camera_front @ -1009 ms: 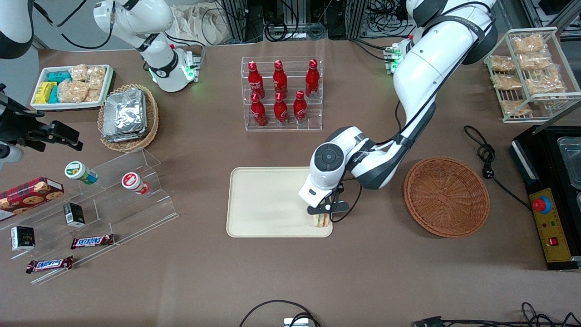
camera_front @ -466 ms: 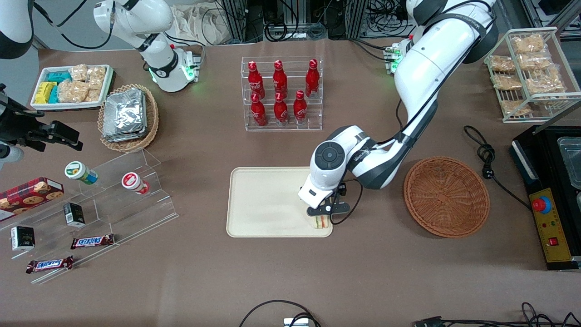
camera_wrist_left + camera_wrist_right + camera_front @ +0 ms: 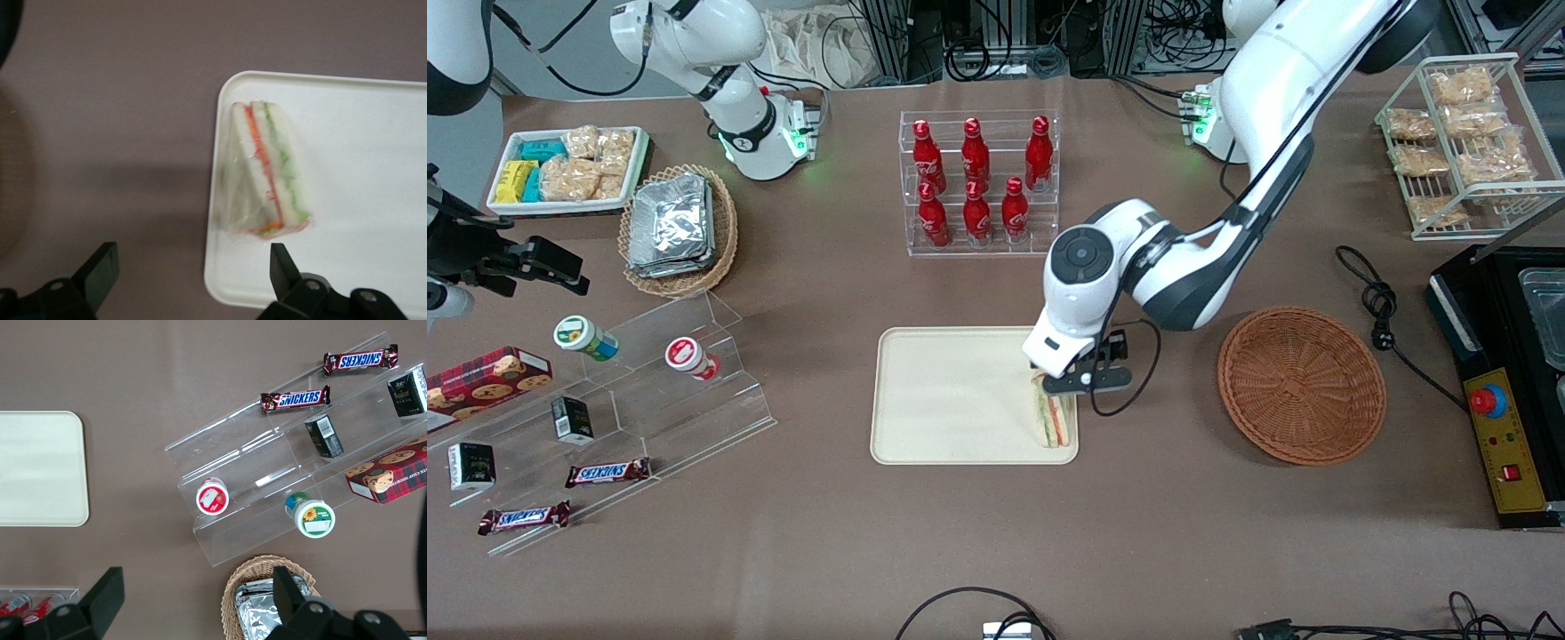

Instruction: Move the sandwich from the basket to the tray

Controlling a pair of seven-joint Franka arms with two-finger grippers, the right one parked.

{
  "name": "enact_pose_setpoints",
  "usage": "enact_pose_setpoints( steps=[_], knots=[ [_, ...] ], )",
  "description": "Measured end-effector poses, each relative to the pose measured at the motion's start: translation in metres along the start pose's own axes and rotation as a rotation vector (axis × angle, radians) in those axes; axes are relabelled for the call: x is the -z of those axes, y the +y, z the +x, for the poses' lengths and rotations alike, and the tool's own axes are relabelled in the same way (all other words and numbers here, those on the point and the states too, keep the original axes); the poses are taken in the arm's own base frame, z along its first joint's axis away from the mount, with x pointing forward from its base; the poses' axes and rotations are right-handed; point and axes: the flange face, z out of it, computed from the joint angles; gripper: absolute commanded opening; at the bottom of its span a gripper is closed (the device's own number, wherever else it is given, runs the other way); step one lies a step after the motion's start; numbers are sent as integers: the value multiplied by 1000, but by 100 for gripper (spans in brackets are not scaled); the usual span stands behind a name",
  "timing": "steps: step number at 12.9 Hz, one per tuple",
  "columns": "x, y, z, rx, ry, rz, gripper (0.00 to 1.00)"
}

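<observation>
Clear-wrapped triangular sandwich (image 3: pixel 265 175) lies on the cream rectangular tray (image 3: pixel 947 391), by its edge nearest the reddish-brown wicker basket (image 3: pixel 1301 384); gripper (image 3: pixel 1069 378) above, fingers spread wide and empty; best to lift straight clear

Robot lab: equipment racks (image 3: pixel 996 36), cables, staged snack displays (image 3: pixel 605 418).

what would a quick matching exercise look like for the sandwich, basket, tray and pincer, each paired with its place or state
Things:
1. sandwich
2. basket
3. tray
4. pincer

States:
a. open, raised above the tray's edge
b. nothing in it, beside the tray
c. lying at the tray's edge nearest the basket
d. cream, flat, holding the sandwich

Pairs: 1-c, 2-b, 3-d, 4-a
</observation>
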Motion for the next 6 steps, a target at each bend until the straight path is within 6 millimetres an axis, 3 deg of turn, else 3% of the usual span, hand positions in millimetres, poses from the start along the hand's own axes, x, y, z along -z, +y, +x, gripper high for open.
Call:
enact_pose_setpoints(
  steps=[3, 6],
  knots=[
    [37, -53, -11, -57, -80, 14, 100],
    [72, -97, -6, -74, -110, 41, 100]
  ],
)
